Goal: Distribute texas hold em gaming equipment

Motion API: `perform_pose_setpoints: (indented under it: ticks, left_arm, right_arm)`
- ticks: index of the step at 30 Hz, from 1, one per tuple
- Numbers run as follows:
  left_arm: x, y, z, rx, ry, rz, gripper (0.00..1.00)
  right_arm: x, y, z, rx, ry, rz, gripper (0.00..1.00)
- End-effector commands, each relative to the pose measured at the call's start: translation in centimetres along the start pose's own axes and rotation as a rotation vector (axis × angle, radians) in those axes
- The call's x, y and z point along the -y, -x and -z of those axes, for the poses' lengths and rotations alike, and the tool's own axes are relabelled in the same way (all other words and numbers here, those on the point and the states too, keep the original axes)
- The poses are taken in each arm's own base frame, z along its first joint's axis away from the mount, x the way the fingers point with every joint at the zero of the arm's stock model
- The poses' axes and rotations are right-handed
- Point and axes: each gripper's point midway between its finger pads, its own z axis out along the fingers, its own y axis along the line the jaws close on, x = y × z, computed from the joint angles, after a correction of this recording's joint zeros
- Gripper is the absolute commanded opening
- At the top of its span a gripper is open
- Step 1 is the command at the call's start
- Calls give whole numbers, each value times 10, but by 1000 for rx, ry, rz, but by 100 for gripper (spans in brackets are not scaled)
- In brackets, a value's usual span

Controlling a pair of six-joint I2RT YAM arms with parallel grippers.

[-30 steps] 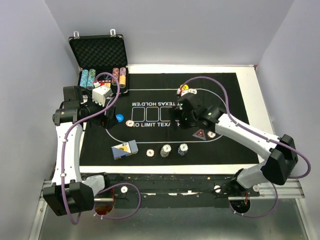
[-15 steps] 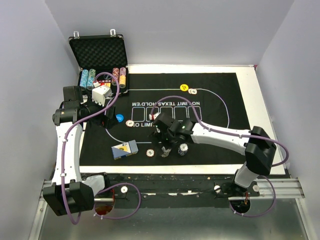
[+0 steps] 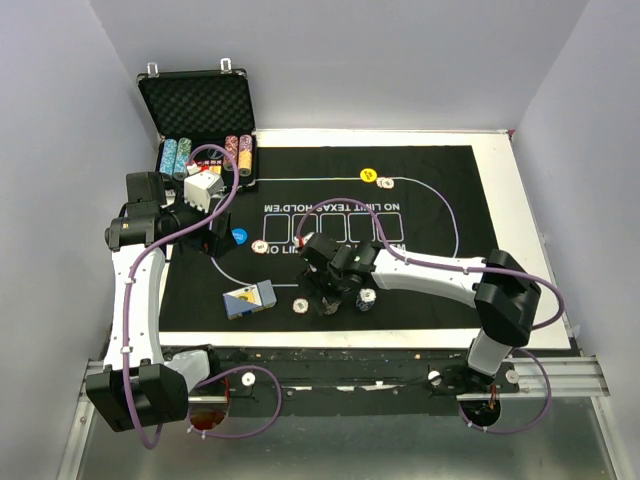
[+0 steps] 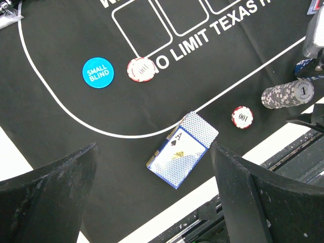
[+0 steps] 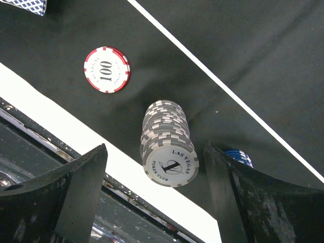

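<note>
Near the front edge of the black mat, your right fingers stand apart on either side of a stack of grey chips, with a gap showing on both sides, so they grip nothing. A red 100 chip lies flat near the stack, and a blue chip stack peeks out behind one finger. Your left fingers are spread wide, holding nothing, above the blue-backed card deck. The blue small-blind button lies further in on the mat.
</note>
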Motion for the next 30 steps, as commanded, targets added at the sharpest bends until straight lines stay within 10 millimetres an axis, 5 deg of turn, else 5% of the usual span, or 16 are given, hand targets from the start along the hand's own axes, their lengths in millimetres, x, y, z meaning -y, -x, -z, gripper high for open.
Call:
perform_pose_setpoints:
  ticks: [1, 17, 23, 30]
  left_arm:
    - [3, 11, 9, 38, 4, -21, 99]
    - [2, 12, 11, 35, 16, -33, 99]
    - [2, 12, 12, 38, 19, -38, 99]
    - [2, 11, 12, 38, 18, -37, 99]
  right_arm:
    - [0, -4, -9, -19, -18, 14, 82]
    - [2, 0, -3, 4, -33, -4, 47]
    - [7, 6, 3, 23, -56, -2, 41]
    - [8, 36, 20, 90, -87, 22, 38]
